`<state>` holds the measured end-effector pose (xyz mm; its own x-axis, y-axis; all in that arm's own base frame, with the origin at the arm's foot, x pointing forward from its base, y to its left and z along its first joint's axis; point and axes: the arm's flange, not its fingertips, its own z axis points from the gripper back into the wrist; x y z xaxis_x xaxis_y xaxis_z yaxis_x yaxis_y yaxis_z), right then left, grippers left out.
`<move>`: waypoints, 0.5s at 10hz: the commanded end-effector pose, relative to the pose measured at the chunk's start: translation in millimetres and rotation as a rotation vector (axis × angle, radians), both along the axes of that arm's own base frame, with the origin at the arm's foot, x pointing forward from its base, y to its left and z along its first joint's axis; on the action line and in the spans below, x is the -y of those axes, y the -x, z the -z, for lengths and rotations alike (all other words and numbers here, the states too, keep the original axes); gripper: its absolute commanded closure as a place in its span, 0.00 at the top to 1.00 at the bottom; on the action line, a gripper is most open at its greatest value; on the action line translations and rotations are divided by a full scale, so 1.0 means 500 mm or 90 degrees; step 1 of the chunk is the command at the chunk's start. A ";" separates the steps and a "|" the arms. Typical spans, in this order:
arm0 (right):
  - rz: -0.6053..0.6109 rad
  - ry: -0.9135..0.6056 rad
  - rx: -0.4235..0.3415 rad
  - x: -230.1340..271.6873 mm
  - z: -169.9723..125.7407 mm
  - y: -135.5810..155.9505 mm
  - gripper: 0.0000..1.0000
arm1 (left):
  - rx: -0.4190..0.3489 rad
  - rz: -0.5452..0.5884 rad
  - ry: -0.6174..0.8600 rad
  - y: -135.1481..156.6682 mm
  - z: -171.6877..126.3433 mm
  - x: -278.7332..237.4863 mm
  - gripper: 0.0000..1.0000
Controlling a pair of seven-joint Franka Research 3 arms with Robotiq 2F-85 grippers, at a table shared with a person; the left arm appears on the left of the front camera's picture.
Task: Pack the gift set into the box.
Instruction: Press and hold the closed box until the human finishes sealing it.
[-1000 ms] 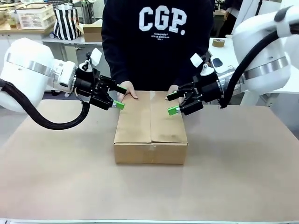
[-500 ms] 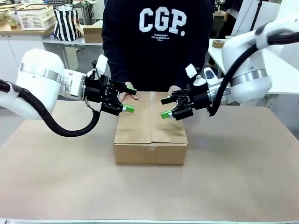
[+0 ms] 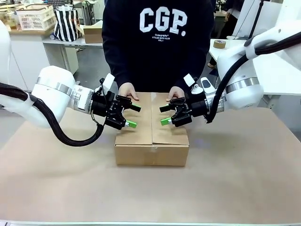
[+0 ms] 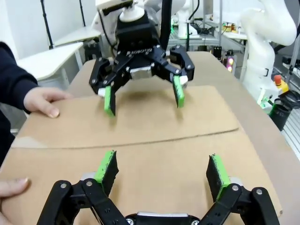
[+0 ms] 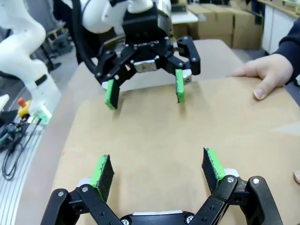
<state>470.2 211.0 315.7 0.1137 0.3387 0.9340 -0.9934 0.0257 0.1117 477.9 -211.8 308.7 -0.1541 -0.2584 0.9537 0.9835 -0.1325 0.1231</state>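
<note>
You're looking at a box (image 3: 151, 136) of plain brown corrugated cardboard. It is matt and slightly fibrous, and its top flaps are smooth apart from the seam at centre frame. The table (image 3: 244, 179) beneath it has a matt tan covering that looks like paper or board. The left gripper (image 3: 134, 116) and right gripper (image 3: 163, 115) have black links with a dull satin sheen, and their bright green pads (image 4: 108, 166) look rubbery and matt. At left of frame, the left arm's shell (image 3: 49, 101) is glossy white plastic, banded by a brushed metal ring (image 3: 55, 85). A ribbed black hose (image 3: 70, 141) loops below it. At top centre, the person's sweatshirt (image 3: 157, 52) is dark soft cloth with flat white print.
</note>
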 end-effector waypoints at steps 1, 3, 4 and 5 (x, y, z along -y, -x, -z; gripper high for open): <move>-0.019 -0.002 0.035 0.029 0.019 -0.013 1.00 | -0.027 -0.013 -0.012 -0.022 0.013 -0.009 1.00; -0.023 0.003 0.037 0.044 0.034 -0.016 1.00 | -0.039 -0.030 -0.007 -0.024 0.032 -0.015 1.00; -0.029 0.014 0.030 0.049 0.043 -0.018 1.00 | -0.047 -0.032 -0.017 -0.022 0.041 -0.015 1.00; -0.039 0.013 0.029 0.050 0.052 -0.021 1.00 | -0.054 -0.031 -0.028 -0.021 0.046 -0.013 1.00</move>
